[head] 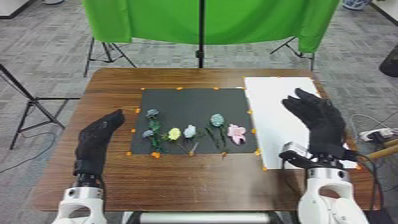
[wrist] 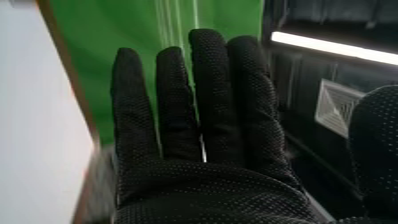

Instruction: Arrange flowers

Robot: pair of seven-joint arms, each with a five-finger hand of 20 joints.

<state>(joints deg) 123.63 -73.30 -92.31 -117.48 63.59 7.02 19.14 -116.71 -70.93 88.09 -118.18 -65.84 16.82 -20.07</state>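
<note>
Downward head and close wrist views share green cloth (head: 160, 22).

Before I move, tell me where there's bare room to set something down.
Bare: the dark mat beyond the flowers, and the brown table along the mat's near edge. Crowded: the mat's nearer part, where flowers lie side by side.

This looks like a lab, with robot arms (head: 330, 200) at a wooden table (head: 200, 175), tripods (head: 34, 100) and a green cloth backdrop (head: 155, 22).
</note>
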